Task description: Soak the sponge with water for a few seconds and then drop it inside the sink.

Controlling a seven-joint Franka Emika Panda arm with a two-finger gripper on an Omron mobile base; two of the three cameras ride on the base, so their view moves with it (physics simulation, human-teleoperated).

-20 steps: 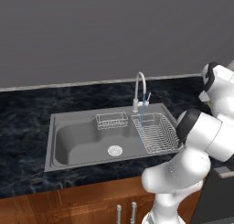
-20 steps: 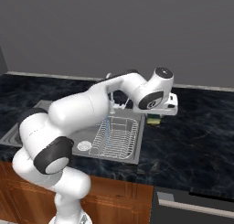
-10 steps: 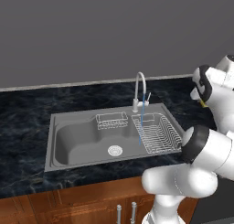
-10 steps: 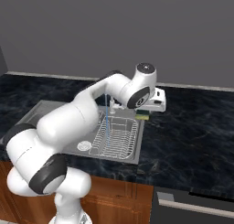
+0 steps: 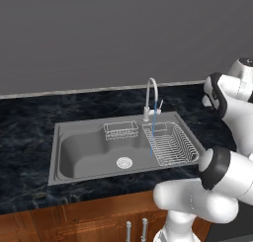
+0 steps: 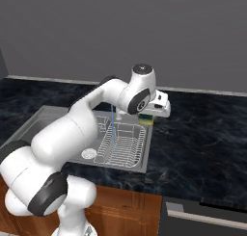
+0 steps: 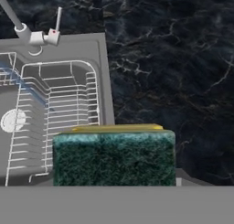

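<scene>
Gripper (image 6: 147, 118) clamped on sponge (image 7: 114, 157) | above counter (image 6: 202, 134) beside sink (image 5: 74, 157) | water (image 5: 152, 132) running | no legible writing

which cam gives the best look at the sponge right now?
Hand view: the sponge sits large at the bottom, green layer facing the camera, a yellow edge above it. In the right base view it is a small yellow-green patch under the gripper, which is shut on it.

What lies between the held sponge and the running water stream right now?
In the hand view, the wire dish rack and the sink rim lie between the sponge, held in the gripper, and the water.
</scene>
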